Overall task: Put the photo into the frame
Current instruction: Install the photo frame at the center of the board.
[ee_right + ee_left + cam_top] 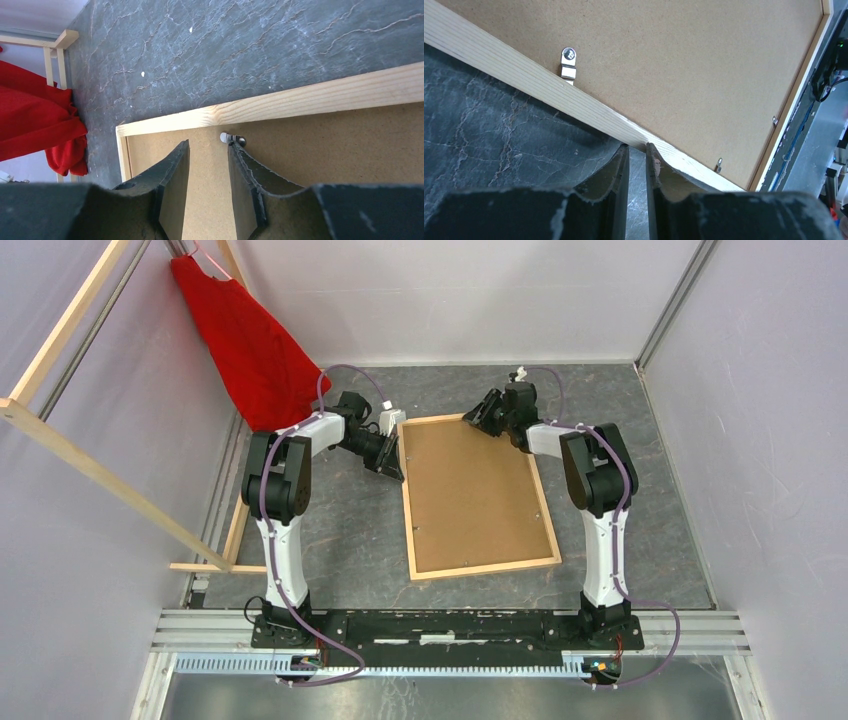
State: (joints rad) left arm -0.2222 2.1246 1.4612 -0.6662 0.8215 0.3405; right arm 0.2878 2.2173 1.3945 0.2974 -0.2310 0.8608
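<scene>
Black fingers of the left gripper filled the bottom of its wrist view. They stood a narrow gap apart, with only the grey table showing between them and nothing pinched. Their tips sat at the outer side of the frame, on its long left rail. Whether they touched the wood could not be told.

The right gripper hung over the frame's far end. Its jaws were parted somewhat wider, with nothing between them but the brown backing board below. One fingertip sat just beside a small metal tab, but contact was unclear.

The frame lay flat and back-up on the table between the two arms. The backing board was seated inside it, with metal tabs along the rails.

The photo showed in no view, and whether it lay under the board could not be told.

From above, each gripper was partly hidden behind its own wrist. A red cloth hung in the far left corner, its hanger cut off by the picture's edge. Beside it, the bars of a wooden rack ran out of the picture.
</scene>
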